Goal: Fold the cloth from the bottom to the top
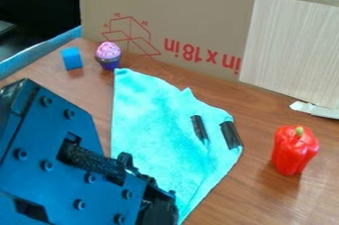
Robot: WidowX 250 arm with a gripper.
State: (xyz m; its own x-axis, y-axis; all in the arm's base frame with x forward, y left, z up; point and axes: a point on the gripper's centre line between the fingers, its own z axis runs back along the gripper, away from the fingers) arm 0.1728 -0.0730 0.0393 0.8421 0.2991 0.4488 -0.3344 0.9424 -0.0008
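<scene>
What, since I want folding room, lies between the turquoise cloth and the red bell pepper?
Bare brown wooden tabletop lies between the turquoise cloth and the red bell pepper, seen in the camera view.

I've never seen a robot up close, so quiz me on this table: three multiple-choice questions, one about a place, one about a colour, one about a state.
1. Which thing stands nearest the blue block?
A) The pepper
B) The cupcake
C) The wood-patterned panel

2. What colour is the cloth?
A) Yellow
B) White
C) Turquoise

3. How is the pepper placed?
A) Upright, stem on top
B) Lying on its side
C) Cut in half

Answers:
1. B: the cupcake is just beside the block, at the far side of the table.
2. C: its whole visible surface is blue-green.
3. A: its green stem points up.
</scene>
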